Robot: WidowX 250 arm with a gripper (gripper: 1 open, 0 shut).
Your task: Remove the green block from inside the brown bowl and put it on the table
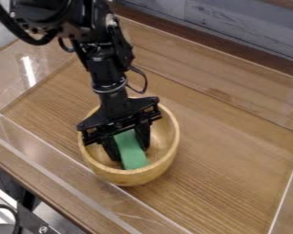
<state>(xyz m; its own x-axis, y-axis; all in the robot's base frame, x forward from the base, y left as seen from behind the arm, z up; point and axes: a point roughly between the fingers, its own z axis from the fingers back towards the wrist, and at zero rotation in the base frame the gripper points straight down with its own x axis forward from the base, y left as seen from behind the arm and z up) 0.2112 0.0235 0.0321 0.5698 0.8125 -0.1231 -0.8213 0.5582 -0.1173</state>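
Gripper [127,143] is closed on the green block [132,154], one black finger to each side of it. I have it pointed downward into the brown bowl [168,157], with my fingertips below the level of the rim. My wider black linkages, above the fingers, spread across the bowl's opening and hide part of its far side. The green block is inside the bowl, its upper portion between my fingers and its lower portion exposed toward the near side of the bowl. Its long side runs roughly from my fingers toward the near wall. Whether its underside touches the bowl's floor I cannot tell from this view. The bowl is round, light brown and thick at the rim, and sits upright on the table [222,137], near the clear edging [81,175] that runs along one side. The tabletop is brown with streaked grain. My arm [100,55] comes in from the top left of the view, black throughout, with a thin cable [142,80] looping out beside it above the gripper.
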